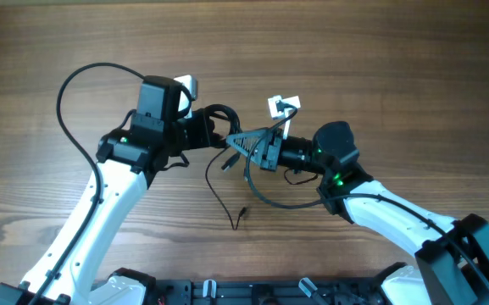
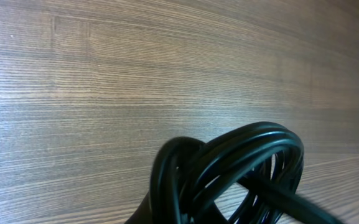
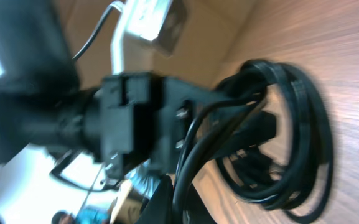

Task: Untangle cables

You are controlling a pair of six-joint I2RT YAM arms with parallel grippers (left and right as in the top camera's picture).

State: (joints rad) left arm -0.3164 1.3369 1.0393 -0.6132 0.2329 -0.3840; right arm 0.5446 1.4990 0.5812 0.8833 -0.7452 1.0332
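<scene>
Judging by the cables (image 1: 220, 114) bunched midway between the side edges of the worktop (image 1: 380, 59), just between left end effector (image 1: 214, 129) and right end effector (image 1: 236, 144), needed a slow pull apart on one strand only. Both were clamped.

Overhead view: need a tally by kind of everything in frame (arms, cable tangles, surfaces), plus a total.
White-and-black robot arms: 2, the left arm and the right arm
Tangle of thin black cables: 1; the single cords in it cannot be told apart
Brown wooden table: 1
Total: 4
</scene>
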